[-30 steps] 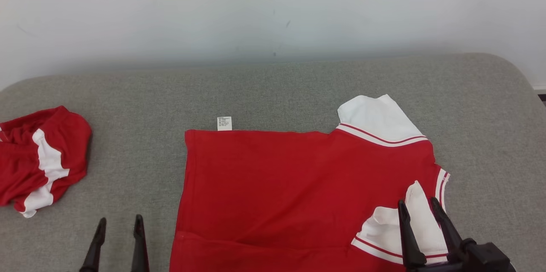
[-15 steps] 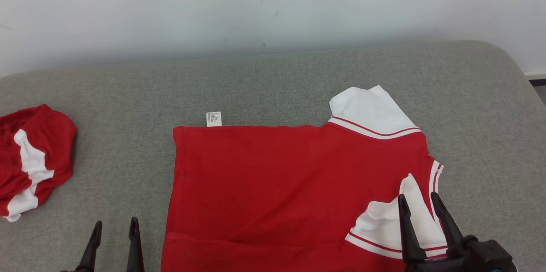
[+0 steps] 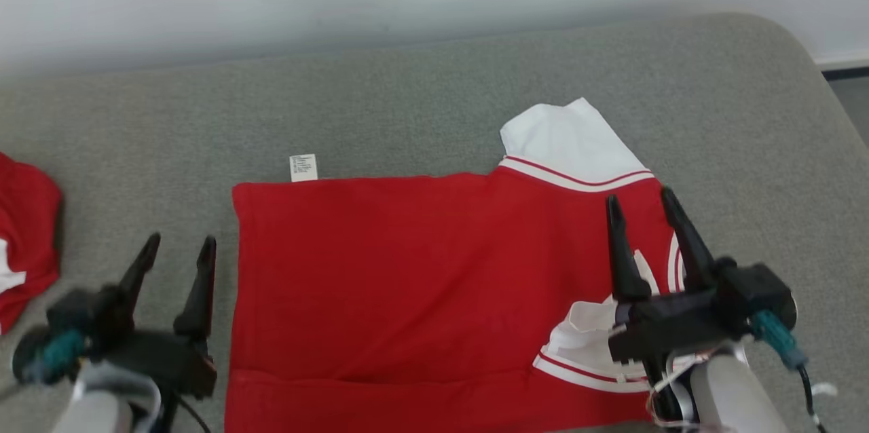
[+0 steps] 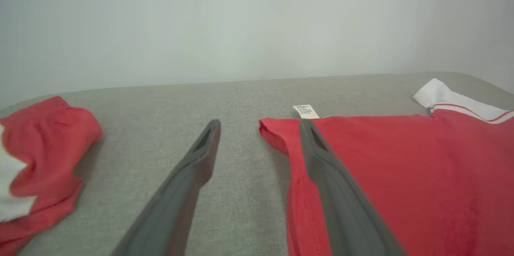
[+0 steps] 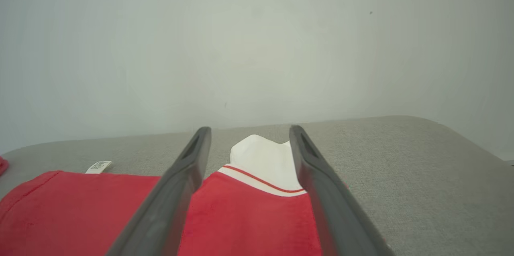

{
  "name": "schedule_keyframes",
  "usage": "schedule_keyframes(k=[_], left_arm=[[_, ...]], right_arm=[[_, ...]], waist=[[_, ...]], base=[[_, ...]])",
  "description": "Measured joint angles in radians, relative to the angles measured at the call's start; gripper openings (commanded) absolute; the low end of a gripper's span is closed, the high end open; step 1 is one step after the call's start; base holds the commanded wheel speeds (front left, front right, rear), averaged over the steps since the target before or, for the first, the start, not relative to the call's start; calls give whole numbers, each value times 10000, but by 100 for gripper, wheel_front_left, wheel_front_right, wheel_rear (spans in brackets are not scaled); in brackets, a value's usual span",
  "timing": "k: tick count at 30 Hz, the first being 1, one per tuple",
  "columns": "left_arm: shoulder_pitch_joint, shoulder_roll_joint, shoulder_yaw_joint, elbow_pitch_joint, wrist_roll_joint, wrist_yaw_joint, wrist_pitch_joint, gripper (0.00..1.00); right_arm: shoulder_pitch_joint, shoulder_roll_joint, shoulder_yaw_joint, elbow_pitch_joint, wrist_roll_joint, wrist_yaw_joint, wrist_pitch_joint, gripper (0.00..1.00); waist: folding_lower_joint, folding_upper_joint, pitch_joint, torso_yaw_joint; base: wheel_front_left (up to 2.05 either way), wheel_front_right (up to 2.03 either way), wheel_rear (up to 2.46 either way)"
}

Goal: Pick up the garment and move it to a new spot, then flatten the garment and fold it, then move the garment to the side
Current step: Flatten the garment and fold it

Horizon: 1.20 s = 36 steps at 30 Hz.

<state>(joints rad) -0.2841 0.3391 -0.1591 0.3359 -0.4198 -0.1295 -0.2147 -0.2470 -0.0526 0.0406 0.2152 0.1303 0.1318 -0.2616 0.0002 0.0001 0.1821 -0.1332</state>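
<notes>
Red shirt lies flat on the grey counter, with both tools spread and empty.
The left tool hangs just beside the hem edge and the right tool above the collar end; for a clean fold, each should probably pinch a far corner low and lift together, cloth taut. The shirt's near edge is cut off, the right arm hides part of the near sleeve, and another red garment is cropped at far left.
</notes>
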Motion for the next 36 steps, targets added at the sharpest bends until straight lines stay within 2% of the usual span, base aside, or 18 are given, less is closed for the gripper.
schedule_keyframes(k=[6,10,13,16,34,36], left_arm=[[-2005,1467,-1499,272,-2497,-13,1935,100],[-2924,1996,-1912,456,-3921,-13,3152,100],[-3338,2266,-2295,686,-4520,-13,3956,100],[-3549,2314,-2464,1045,-5133,-13,4610,100],[-4130,2247,-3110,1904,-6036,-13,5072,100],[-4215,2219,-3189,1958,-6100,-13,5125,64]], right_arm=[[-1885,-173,33,1287,123,0,0,100],[-2737,-176,128,1948,190,0,0,100],[-3065,-173,140,2213,192,0,0,100],[-3113,-140,119,2422,190,0,0,100],[-3228,-54,58,2715,142,0,0,100],[-3270,-42,59,2738,96,0,0,100]], waist=[[0,0,531,-324],[1,1,874,-527],[1,1,1069,-671],[1,1,1183,-774],[-1,0,1366,-963],[-1,1,1407,-948]], base=[[0,0,0],[0,0,0],[0,0,0],[0,0,0],[0,0,0],[0,0,0]])
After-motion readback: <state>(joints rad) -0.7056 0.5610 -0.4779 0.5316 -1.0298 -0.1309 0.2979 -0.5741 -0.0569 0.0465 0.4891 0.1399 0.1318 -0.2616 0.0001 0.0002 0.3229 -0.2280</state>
